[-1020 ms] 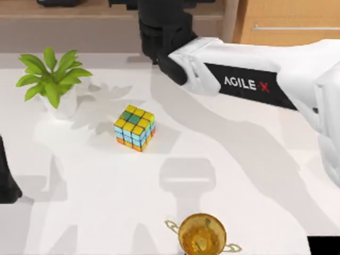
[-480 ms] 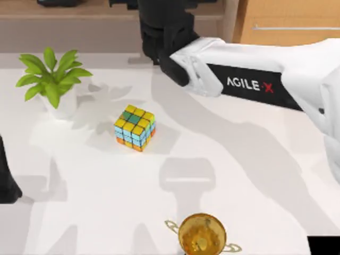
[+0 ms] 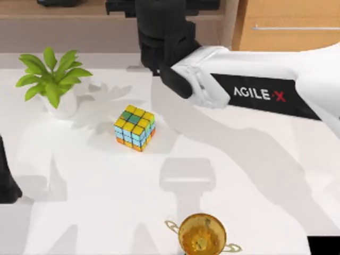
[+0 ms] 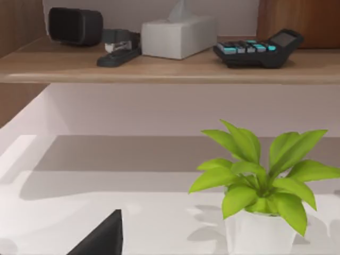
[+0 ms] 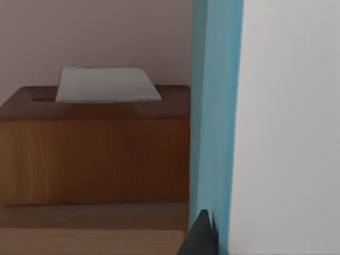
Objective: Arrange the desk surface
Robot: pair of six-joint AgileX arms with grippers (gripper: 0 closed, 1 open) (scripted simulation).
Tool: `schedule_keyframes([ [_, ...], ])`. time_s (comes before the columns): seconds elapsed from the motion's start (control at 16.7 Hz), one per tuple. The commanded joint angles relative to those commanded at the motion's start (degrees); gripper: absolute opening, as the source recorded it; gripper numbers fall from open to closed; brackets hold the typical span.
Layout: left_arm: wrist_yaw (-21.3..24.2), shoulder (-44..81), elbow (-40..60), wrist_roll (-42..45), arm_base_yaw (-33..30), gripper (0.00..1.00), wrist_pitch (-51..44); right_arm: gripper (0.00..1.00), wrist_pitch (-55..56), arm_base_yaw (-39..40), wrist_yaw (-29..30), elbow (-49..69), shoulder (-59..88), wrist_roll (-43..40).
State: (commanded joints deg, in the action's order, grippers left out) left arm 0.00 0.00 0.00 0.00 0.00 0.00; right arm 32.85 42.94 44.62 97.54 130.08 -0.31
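The white desk surface [image 3: 255,180] carries a colourful puzzle cube [image 3: 134,127], a potted plant [image 3: 53,79] at the back left and a golden trophy [image 3: 202,234] at the front edge. My right arm [image 3: 255,90] reaches across to the shelf at the back, and its dark wrist [image 3: 159,32] covers the gripper. In the right wrist view a blue-edged white book [image 5: 265,122] stands upright close up, with one dark fingertip [image 5: 199,236] against its blue side. The left arm [image 3: 6,180] is parked at the table's left edge.
The wooden shelf [image 4: 159,66] holds a white tissue box [image 4: 178,34], a calculator [image 4: 260,48], a stapler [image 4: 119,50] and a black box [image 4: 74,25]. A wooden tissue box [image 5: 95,143] sits beyond the book. A light-wood drawer front [image 3: 287,21] is at the back right.
The right arm has shifted slightly right and down in the top view. The cube, plant, trophy and left arm have not moved.
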Motion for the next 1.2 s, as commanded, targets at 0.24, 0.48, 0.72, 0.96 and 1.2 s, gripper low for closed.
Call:
schedule_keyframes([
  [0.24,0.0,0.0,0.0,0.0,0.0,1.0,0.0,0.0,-0.02,-0.44,-0.36,-0.49,-0.39,0.94],
  [0.48,0.0,0.0,0.0,0.0,0.0,1.0,0.0,0.0,0.34,-0.8,-2.64,-6.27,-5.51,6.92],
  [0.72,0.0,0.0,0.0,0.0,0.0,1.0,0.0,0.0,0.3,-0.39,-8.26,-16.57,-14.0,16.51],
  [0.96,0.0,0.0,0.0,0.0,0.0,1.0,0.0,0.0,-0.11,-0.32,-16.95,-29.52,-24.78,27.71],
  [1.2,0.0,0.0,0.0,0.0,0.0,1.0,0.0,0.0,-1.32,-2.41,-27.31,-43.99,-34.08,39.04],
])
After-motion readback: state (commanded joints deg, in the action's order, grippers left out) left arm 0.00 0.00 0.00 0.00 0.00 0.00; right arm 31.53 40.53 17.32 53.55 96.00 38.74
